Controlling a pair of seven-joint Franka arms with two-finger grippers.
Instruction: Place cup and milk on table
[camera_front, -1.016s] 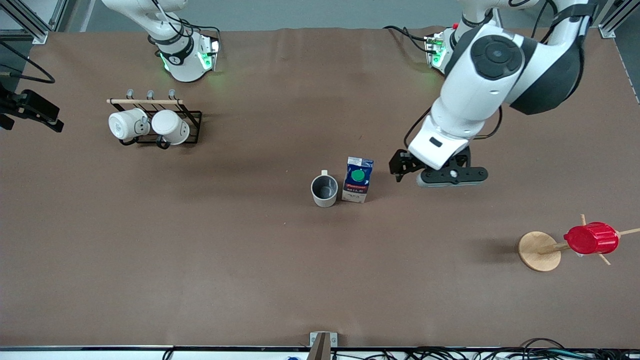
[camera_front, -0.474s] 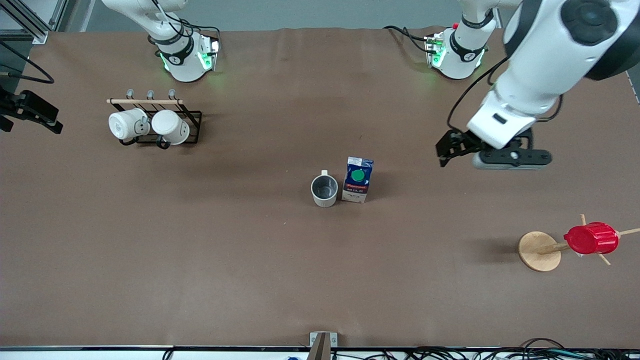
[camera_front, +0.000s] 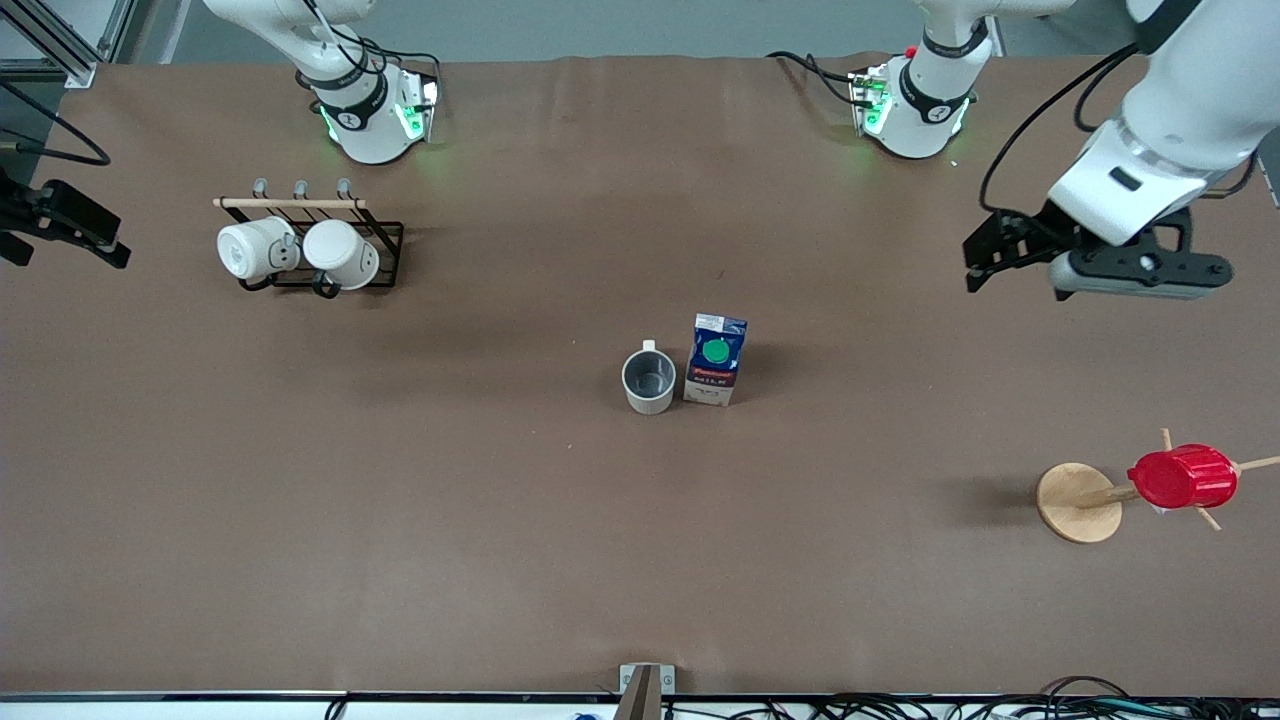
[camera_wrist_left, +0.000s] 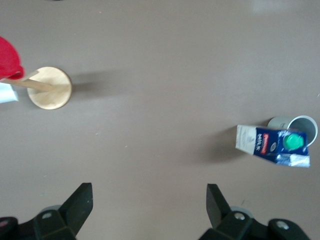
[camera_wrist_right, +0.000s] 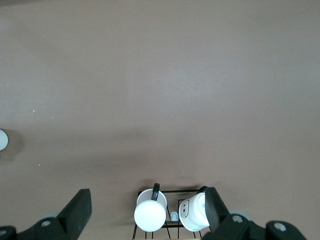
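The cup (camera_front: 649, 379), an off-white mug with a dark grey inside, stands upright near the middle of the table (camera_front: 500, 540). The milk (camera_front: 716, 359), a dark blue carton with a green cap, stands right beside it toward the left arm's end. Both also show in the left wrist view, the milk (camera_wrist_left: 272, 145) and the cup (camera_wrist_left: 300, 126). My left gripper (camera_front: 985, 262) is open and empty over bare table, well away from the milk toward the left arm's end; its own view (camera_wrist_left: 148, 200) shows the fingers wide apart. My right gripper (camera_wrist_right: 145, 202) is open and empty, high over the mug rack.
A black wire rack (camera_front: 385, 235) with two white mugs (camera_front: 300, 250) stands near the right arm's base. A wooden stand (camera_front: 1078, 502) carrying a red ribbed cup (camera_front: 1182, 477) stands toward the left arm's end, nearer the front camera. The black device (camera_front: 60, 220) at the right arm's end is my right gripper.
My left gripper has drawn away from the milk, moving toward the left arm's end of the table. The cup and the milk have not moved.
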